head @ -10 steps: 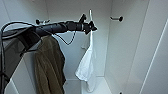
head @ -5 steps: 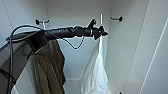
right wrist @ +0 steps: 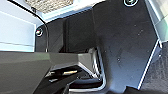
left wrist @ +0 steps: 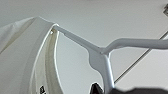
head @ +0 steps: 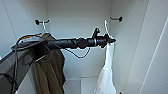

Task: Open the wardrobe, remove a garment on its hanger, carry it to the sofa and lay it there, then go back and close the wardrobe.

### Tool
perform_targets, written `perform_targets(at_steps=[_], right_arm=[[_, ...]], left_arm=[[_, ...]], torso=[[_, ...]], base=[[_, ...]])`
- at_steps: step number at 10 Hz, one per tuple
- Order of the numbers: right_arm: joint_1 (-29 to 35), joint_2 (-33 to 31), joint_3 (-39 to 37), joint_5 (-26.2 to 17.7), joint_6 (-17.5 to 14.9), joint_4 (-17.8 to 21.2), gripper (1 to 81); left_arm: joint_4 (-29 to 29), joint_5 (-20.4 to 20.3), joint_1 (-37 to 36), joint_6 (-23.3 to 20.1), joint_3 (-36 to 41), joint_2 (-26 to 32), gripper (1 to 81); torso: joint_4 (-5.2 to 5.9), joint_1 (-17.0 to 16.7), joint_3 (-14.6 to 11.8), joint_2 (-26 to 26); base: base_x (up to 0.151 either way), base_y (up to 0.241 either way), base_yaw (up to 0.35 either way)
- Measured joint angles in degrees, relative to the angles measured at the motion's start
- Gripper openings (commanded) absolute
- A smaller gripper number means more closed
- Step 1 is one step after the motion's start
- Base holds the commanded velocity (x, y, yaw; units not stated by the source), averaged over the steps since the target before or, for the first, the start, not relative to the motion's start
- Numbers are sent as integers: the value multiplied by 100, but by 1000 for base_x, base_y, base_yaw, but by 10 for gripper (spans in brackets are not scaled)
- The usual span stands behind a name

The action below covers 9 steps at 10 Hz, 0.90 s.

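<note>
Head view looks into the open wardrobe (head: 80, 37) — white interior, one dark hook on the left wall (head: 38, 22) and another on the right wall (head: 118, 18). Left arm (head: 72, 43) comes in from the picture's left and stretches across the cabinet, w/ a loose black cable (head: 77, 53) drooping under it. Left gripper (head: 110, 40) sits at the hanger (head: 107, 28), right where its thin white neck meets the T-shirt's top. The fingers are clamped on the wire.

The white T-shirt (head: 106, 72) hangs straight down below the gripper, near the right wall, reaching toward the low shelf (head: 86, 83). Hanger's hook rises up toward the right hook; whether it rests on it is unclear.

At the left side an olive-brown coat (head: 50, 70) hangs from its own hanger under the left hook, partly behind the arm.

Left wrist view — close on the hanger (left wrist: 100, 53), its white arms spreading from the neck, T-shirt collar (left wrist: 30, 55) draped over one arm.

Right wrist view: robot's own dark body parts; right gripper's fingers can't be made out.
</note>
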<state>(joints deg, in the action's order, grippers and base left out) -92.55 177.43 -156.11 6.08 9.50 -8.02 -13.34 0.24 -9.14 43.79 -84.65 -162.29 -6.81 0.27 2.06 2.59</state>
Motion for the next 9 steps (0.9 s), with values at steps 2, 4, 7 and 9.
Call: perform_targets(at_steps=[2, 4, 7, 9], right_arm=[[-4, 0, 0, 2, 0, 0, 811], [-15, 0, 0, 45, 1, 0, 811], [-12, 0, 0, 50, 0, 0, 811], [-12, 0, 0, 52, 0, 0, 811]], left_arm=[[0, -288, -4, -5, 393, 383, 10], [0, -344, 2, -5, 811, 863, 10], [2, -443, 250, -18, 1131, 1262, 10], [0, -414, 226, -13, 985, 1031, 10]], torso=[[0, 0, 0, 0], [0, 0, 0, 0], [0, 0, 0, 0], [0, 0, 0, 0]], base=[[0, 0, 0], [0, 0, 0], [0, 0, 0], [0, 0, 0]])
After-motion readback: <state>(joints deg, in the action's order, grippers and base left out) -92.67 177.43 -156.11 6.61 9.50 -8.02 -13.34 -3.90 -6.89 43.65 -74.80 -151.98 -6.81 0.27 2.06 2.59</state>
